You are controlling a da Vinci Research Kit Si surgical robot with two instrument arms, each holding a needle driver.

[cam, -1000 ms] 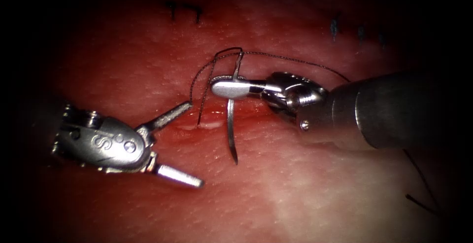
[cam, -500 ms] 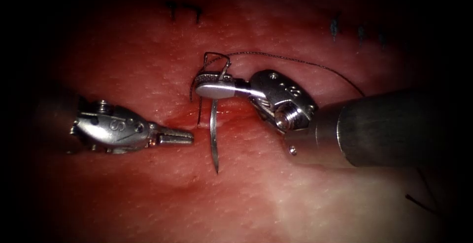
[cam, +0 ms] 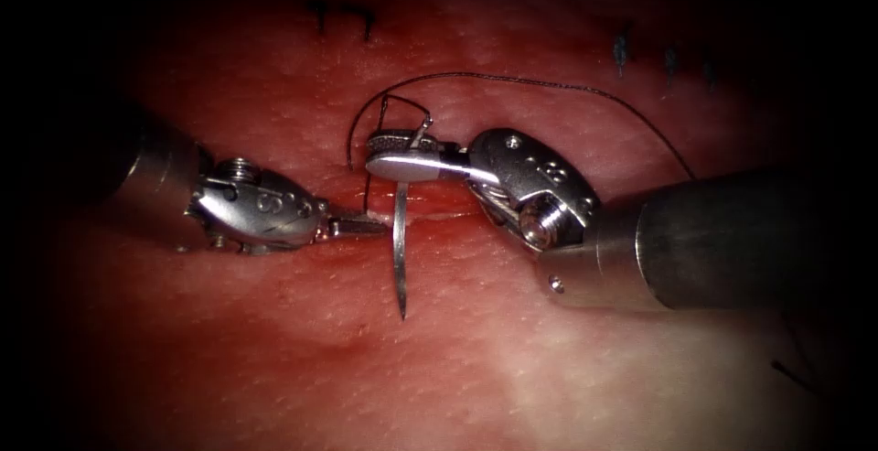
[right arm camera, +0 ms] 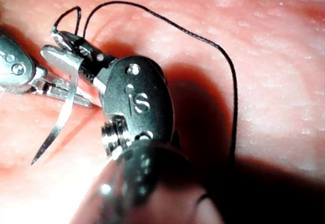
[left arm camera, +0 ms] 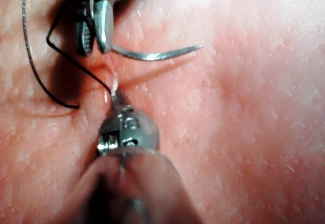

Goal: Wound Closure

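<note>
**Left tool closes in on the cut edge, needle still free**

Since a second ago the left tool [cam: 366, 226] has gone from jaws wide open, off to the left, to jaws together with its tip right at the cut [cam: 430, 216], seemingly nipping the tissue [cam: 549, 369] edge, though I can't swear to it. Right tool [cam: 402, 163] has rolled a bit and stays clamped on the needle [cam: 400, 259] near its thread end. Needle hangs across the cut, point resting below it, not in the tissue. Thread [cam: 549, 83] arcs back over to the right.

Looks to me like setup for the next bite. I'd say the point needs lining up square to the edge first.
</note>
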